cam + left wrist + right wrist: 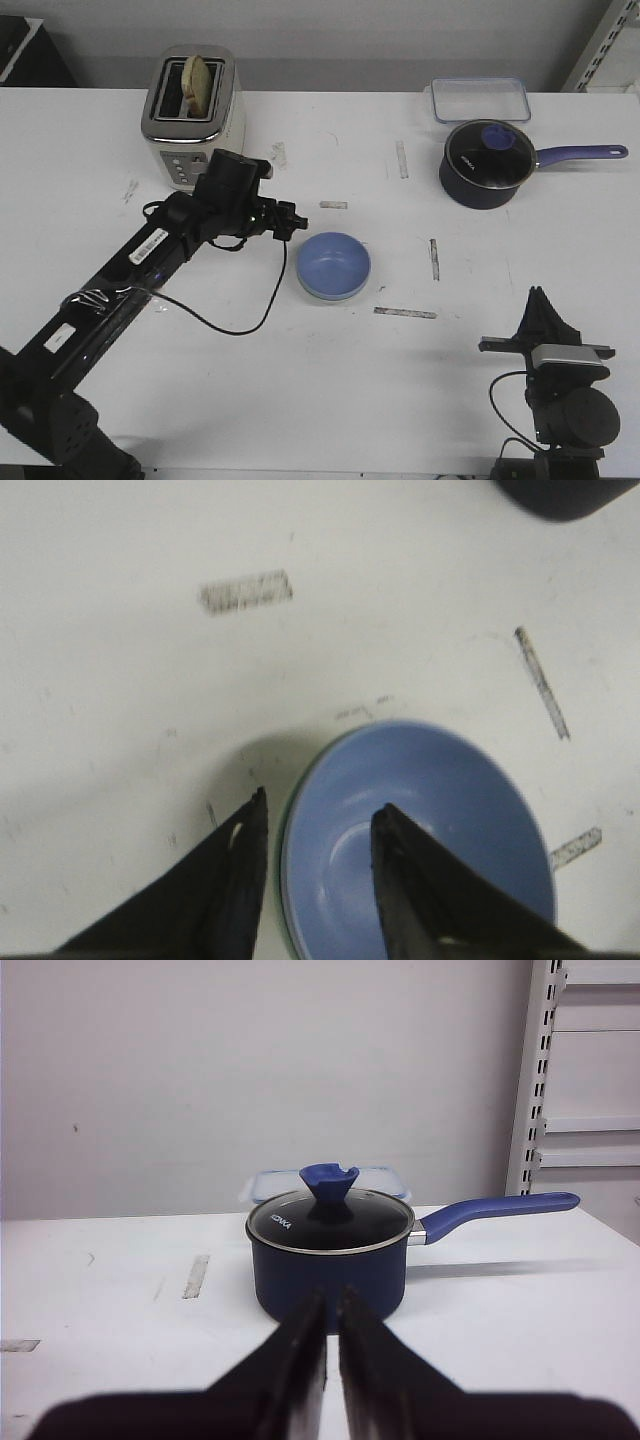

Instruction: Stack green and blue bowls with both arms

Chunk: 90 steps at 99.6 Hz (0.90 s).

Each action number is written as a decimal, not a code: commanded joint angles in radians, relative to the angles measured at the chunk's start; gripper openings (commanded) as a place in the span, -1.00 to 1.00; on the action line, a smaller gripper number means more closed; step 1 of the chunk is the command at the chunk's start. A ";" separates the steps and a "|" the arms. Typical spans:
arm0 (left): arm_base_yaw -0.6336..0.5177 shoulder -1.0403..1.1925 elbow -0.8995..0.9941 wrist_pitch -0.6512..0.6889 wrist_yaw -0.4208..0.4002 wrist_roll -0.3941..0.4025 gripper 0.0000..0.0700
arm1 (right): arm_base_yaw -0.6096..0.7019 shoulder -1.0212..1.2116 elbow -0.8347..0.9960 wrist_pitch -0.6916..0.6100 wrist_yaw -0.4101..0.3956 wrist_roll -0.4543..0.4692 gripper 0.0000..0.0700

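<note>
The blue bowl (333, 265) sits in the middle of the table. In the left wrist view the blue bowl (440, 820) rests nested inside the green bowl (284, 860), of which only a thin mint rim shows. My left gripper (295, 225) hovers at the bowls' left rim. In the left wrist view the left gripper (322, 802) is open, with one finger outside the rim and one over the inside, touching neither. My right gripper (537, 295) is shut and empty near the table's front right; it also shows in the right wrist view (333, 1295), pointing at the saucepan.
A toaster (192, 115) with bread stands at the back left, behind my left arm. A dark navy saucepan (487, 162) with a glass lid and a clear lidded box (480, 98) are at the back right. Tape marks (405, 312) lie on the white table.
</note>
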 commanded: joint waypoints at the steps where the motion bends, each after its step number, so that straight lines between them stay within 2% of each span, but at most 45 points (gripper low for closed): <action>1: 0.005 -0.023 -0.015 0.062 -0.004 0.094 -0.42 | 0.001 0.002 0.003 0.013 0.000 0.013 -0.97; 21: 0.039 -0.182 -0.248 0.412 -0.006 0.223 -0.43 | 0.001 0.002 0.003 0.013 0.000 0.013 -0.97; 29: 0.064 -0.254 -0.363 0.544 -0.006 0.229 -0.44 | 0.001 0.002 0.003 0.013 0.000 0.013 -0.97; 33: 0.080 -0.289 -0.417 0.591 -0.007 0.230 -0.52 | 0.001 0.002 0.003 0.013 0.000 0.013 -0.97; 39: 0.108 -0.344 -0.494 0.644 -0.031 0.229 -0.83 | 0.001 0.002 0.003 0.013 0.000 0.013 -0.97; 42: 0.121 -0.372 -0.530 0.661 -0.054 0.229 -1.00 | 0.001 0.002 0.003 0.013 0.000 0.013 -0.97; 61: 0.206 -0.559 -0.719 0.685 -0.214 0.229 -1.00 | 0.001 0.002 0.003 0.013 0.000 0.013 -0.97; 90: 0.376 -0.890 -0.977 0.687 -0.230 0.218 -1.00 | 0.001 0.002 0.003 0.013 0.000 0.013 -0.97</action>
